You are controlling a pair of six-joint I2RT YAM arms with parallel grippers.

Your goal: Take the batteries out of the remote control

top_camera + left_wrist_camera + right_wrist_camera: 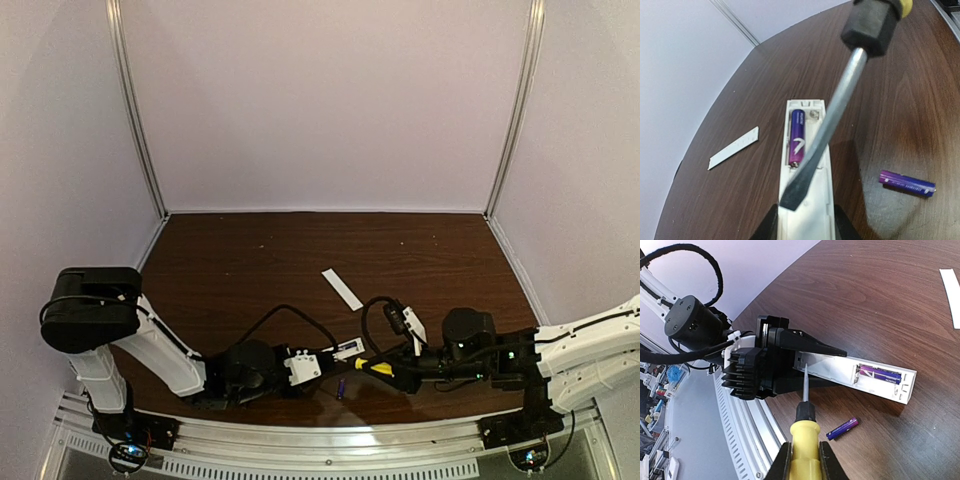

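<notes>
We see a brown wooden table (300, 245) with dark lines in the wood; pale walls (320, 100) stand on three sides of it; a thin silver post (135, 110) runs up each back corner. A flat white strip (342, 289) lies on the table by itself, a bit slanted; nearer the front we see a screwdriver (375, 366) with a yellow handle, a black collar and a long silver stem; its tip is flat and dark; it is up off the table and its tip points left.
</notes>
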